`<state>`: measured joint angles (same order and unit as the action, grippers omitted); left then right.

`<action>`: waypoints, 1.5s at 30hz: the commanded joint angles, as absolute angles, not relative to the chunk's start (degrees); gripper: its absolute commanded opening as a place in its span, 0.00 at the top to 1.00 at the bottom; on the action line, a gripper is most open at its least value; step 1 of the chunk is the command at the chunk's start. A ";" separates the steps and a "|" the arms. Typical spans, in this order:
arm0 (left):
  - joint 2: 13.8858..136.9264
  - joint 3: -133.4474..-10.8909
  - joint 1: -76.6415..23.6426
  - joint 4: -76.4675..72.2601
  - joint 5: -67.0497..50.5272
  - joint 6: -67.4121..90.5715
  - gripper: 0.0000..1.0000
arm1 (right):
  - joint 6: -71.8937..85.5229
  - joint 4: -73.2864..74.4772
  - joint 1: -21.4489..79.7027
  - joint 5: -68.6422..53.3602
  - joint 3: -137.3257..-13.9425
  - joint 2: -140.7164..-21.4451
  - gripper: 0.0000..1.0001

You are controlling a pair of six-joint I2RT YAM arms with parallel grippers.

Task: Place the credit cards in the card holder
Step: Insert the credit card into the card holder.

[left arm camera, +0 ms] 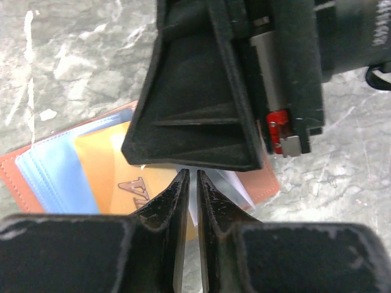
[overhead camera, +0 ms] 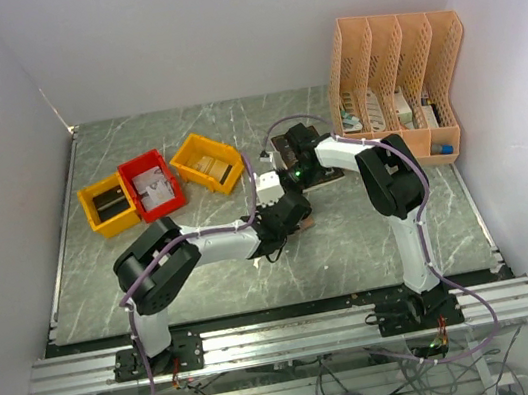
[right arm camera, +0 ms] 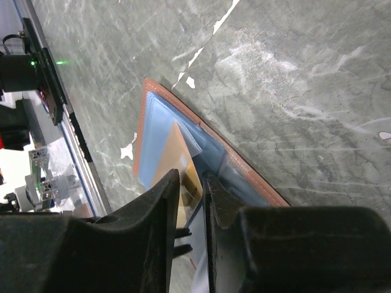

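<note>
The card holder (left arm camera: 267,183) lies open on the table, tan-pink outside with light blue pockets; it also shows in the right wrist view (right arm camera: 142,122) and barely under both grippers from above (overhead camera: 305,221). An orange-gold card (left arm camera: 116,165) sits in its pockets (right arm camera: 177,152). A grey-silver card (left arm camera: 229,183) slants over the holder's edge, and my right gripper (right arm camera: 190,174) is part open at it (right arm camera: 200,268). My left gripper (left arm camera: 189,174) has its jaws almost together with nothing between them, its tips at that card's edge, just below a right finger (left arm camera: 201,91). From above, left gripper (overhead camera: 286,222) and right gripper (overhead camera: 295,202) meet mid-table.
Two yellow bins (overhead camera: 108,205) (overhead camera: 208,163) and a red bin (overhead camera: 150,184) stand at the back left. A tall peach slotted file rack (overhead camera: 397,84) stands at the back right. A dark flat object (overhead camera: 321,176) lies under the right arm.
</note>
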<state>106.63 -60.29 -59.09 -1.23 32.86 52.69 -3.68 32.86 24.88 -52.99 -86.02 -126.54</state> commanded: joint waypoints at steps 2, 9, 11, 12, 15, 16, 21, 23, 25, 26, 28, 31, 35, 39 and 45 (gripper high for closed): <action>107.37 -61.83 -59.41 3.27 39.27 56.15 0.78 | -4.44 33.00 25.31 -52.65 -85.22 -127.48 0.77; 107.93 -62.40 -59.43 5.82 40.46 58.10 0.78 | -4.51 32.98 25.31 -52.75 -85.20 -127.40 0.75; 107.93 -62.40 -59.43 6.33 40.82 58.43 0.78 | -4.49 32.99 25.31 -52.81 -85.18 -127.36 0.75; 108.00 -62.47 -59.42 6.59 41.07 58.57 0.78 | -4.53 32.98 25.31 -52.90 -85.24 -127.35 0.75; 108.19 -62.75 -59.41 7.47 41.86 58.48 0.78 | -4.58 33.14 25.31 -53.13 -85.36 -127.14 0.73; 108.15 -62.75 -59.41 7.70 42.11 58.33 0.78 | -4.64 33.29 25.31 -53.17 -85.42 -126.97 0.72; 107.83 -62.33 -59.41 6.82 42.90 56.07 0.78 | -5.43 34.07 24.86 -53.13 -85.97 -125.66 0.63; 107.75 -62.31 -59.42 6.62 42.96 55.26 0.78 | -6.05 34.48 24.39 -52.65 -86.15 -124.64 0.57; 107.75 -62.15 -59.41 5.84 42.50 54.11 0.78 | -6.87 34.69 23.79 -51.99 -86.07 -122.95 0.50; 107.68 -62.14 -59.41 5.52 42.24 53.65 0.78 | -7.52 34.86 23.61 -51.55 -85.98 -122.21 0.48; 107.59 -62.01 -59.44 5.00 41.69 52.87 0.78 | -8.98 35.36 23.23 -50.63 -85.76 -120.78 0.46; 107.11 -61.88 -59.42 4.38 40.99 52.10 0.78 | -10.88 35.28 23.12 -48.93 -84.42 -118.86 0.48; 106.13 -61.43 -59.20 3.54 39.78 51.02 0.78 | -12.85 37.07 23.20 -48.75 -83.84 -119.22 0.62; 104.57 -59.98 -58.74 1.64 37.96 50.10 0.79 | -12.71 37.14 23.27 -49.05 -83.76 -119.53 0.74; 99.12 -56.70 -57.74 -0.02 34.73 47.47 0.80 | -13.43 37.97 23.07 -48.35 -83.06 -119.81 0.87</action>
<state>104.49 -58.74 -58.70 3.25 36.49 50.06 -11.86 36.49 23.20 -49.01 -83.92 -119.72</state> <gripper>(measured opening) 0.205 0.156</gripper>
